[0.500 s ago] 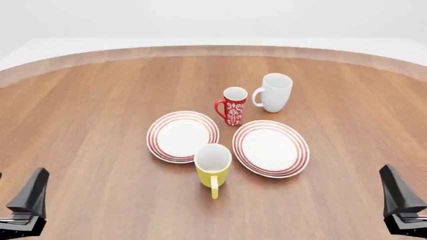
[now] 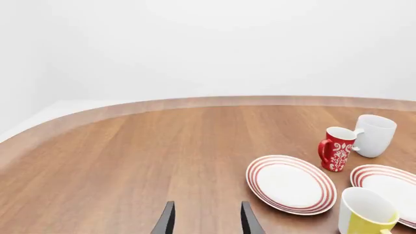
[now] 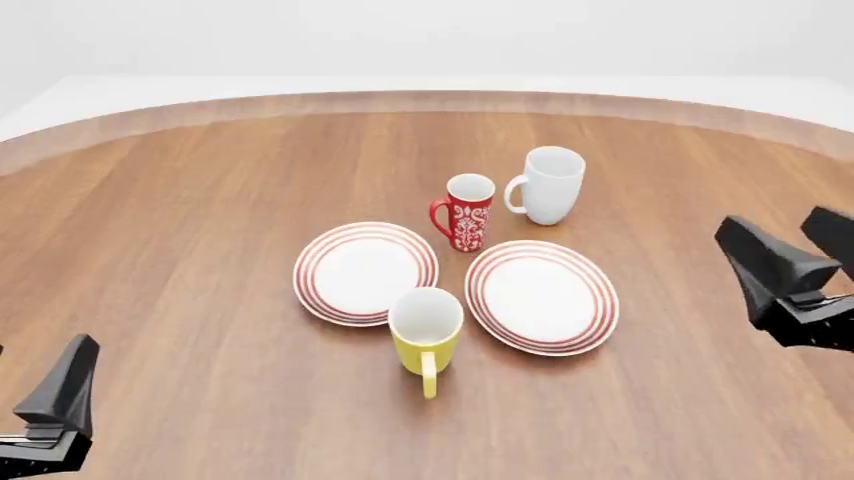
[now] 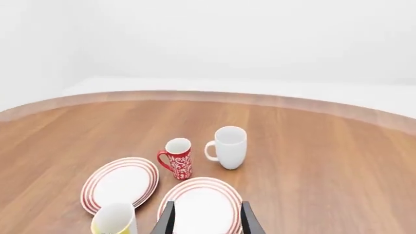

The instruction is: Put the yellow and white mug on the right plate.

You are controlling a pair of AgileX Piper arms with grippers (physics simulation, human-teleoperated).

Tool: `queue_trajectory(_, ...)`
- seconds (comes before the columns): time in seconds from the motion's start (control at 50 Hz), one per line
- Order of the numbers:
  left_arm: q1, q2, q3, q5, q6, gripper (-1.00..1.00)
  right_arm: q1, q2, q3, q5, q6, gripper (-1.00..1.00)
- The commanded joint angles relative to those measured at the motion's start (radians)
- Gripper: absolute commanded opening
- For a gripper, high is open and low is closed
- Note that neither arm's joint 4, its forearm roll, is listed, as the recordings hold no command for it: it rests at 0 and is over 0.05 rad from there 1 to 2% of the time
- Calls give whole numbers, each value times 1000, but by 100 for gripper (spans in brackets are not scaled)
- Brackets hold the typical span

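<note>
The yellow and white mug [image 3: 426, 340] stands upright near the table's middle, its handle toward the camera, between two ringed plates and a little in front of them. The right plate [image 3: 542, 297] lies bare just right of it. My right gripper [image 3: 794, 245] hovers open at the table's right side, well apart from the plate and mug. My left gripper [image 3: 30, 385] sits open at the near left edge, far from the mug. The right wrist view shows the right gripper [image 4: 206, 220] to the right of the right plate [image 4: 203, 202], with the mug [image 4: 114, 220] off to one side. The left wrist view catches the mug [image 2: 364, 214] at its edge.
The left plate [image 3: 364, 272] lies beside the mug. A red patterned mug [image 3: 466, 212] and a larger white mug [image 3: 551, 185] stand behind the plates. The round wooden table [image 3: 187, 220] has a raised rim running along its far side.
My right gripper has moved up and forward from the near right corner to the table's right side. The left gripper, the mugs and the plates have not moved.
</note>
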Motion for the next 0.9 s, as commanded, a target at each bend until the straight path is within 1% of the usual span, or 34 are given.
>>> queue_trajectory(0.02, 0, 0, 0, 0, 0, 100, 139, 183, -199, 100, 115, 100)
queue_trajectory(0.06, 0, 0, 0, 0, 0, 100, 145, 194, -208, 108, 115, 100)
queue_trajectory(0.08, 0, 0, 0, 0, 0, 100, 162, 226, -237, 134, 93, 100)
queue_trajectory(0.1, 0, 0, 0, 0, 0, 100, 170, 233, -245, 142, 100, 100)
queue_trajectory(0.12, 0, 0, 0, 0, 0, 100, 178, 238, -253, 150, 120, 100)
queue_trajectory(0.18, 0, 0, 0, 0, 0, 100, 185, 250, -268, 170, 132, 100)
queue_trajectory(0.2, 0, 0, 0, 0, 0, 100, 191, 257, -273, 177, 124, 100)
queue_trajectory(0.24, 0, 0, 0, 0, 0, 100, 210, 266, -283, 188, 166, 100)
queue_trajectory(0.26, 0, 0, 0, 0, 0, 100, 230, 273, -290, 193, 212, 100)
queue_trajectory(0.28, 0, 0, 0, 0, 0, 100, 232, 281, -301, 203, 203, 100)
queue_trajectory(0.32, 0, 0, 0, 0, 0, 100, 227, 309, -325, 230, 161, 100)
queue_trajectory(0.36, 0, 0, 0, 0, 0, 100, 240, 329, -338, 243, 177, 100)
queue_trajectory(0.4, 0, 0, 0, 0, 0, 100, 264, 364, -363, 263, 175, 100)
queue_trajectory(0.44, 0, 0, 0, 0, 0, 100, 293, 393, -396, 286, 184, 100)
queue_trajectory(0.46, 0, 0, 0, 0, 0, 100, 293, 393, -396, 286, 184, 100)
queue_trajectory(0.48, 0, 0, 0, 0, 0, 100, 297, 401, -407, 294, 194, 100)
queue_trajectory(0.5, 0, 0, 0, 0, 0, 100, 316, 420, -419, 302, 242, 100)
queue_trajectory(0.52, 0, 0, 0, 0, 0, 100, 332, 434, -427, 306, 261, 100)
queue_trajectory(0.54, 0, 0, 0, 0, 0, 100, 345, 448, -440, 313, 260, 100)
queue_trajectory(0.56, 0, 0, 0, 0, 0, 100, 347, 471, -462, 329, 241, 100)
queue_trajectory(0.64, 0, 0, 0, 0, 0, 100, 361, 502, -493, 349, 255, 100)
queue_trajectory(0.66, 0, 0, 0, 0, 0, 100, 375, 513, -502, 355, 266, 100)
queue_trajectory(0.72, 0, 1, 0, 0, 0, 100, 385, 541, -540, 377, 244, 100)
queue_trajectory(0.74, 0, 0, 0, 0, 0, 100, 384, 546, -545, 378, 250, 100)
queue_trajectory(0.78, 0, 0, 0, 0, 0, 100, 405, 566, -555, 382, 284, 100)
queue_trajectory(0.84, 0, 0, 0, 0, 0, 100, 413, 578, -559, 386, 299, 100)
queue_trajectory(0.86, 0, 0, 0, 0, 0, 100, 422, 587, -547, 381, 355, 100)
queue_trajectory(0.88, 0, 0, 0, 0, 0, 100, 413, 601, -553, 390, 373, 100)
queue_trajectory(0.9, 0, 0, 0, 0, 0, 100, 413, 602, -553, 390, 373, 100)
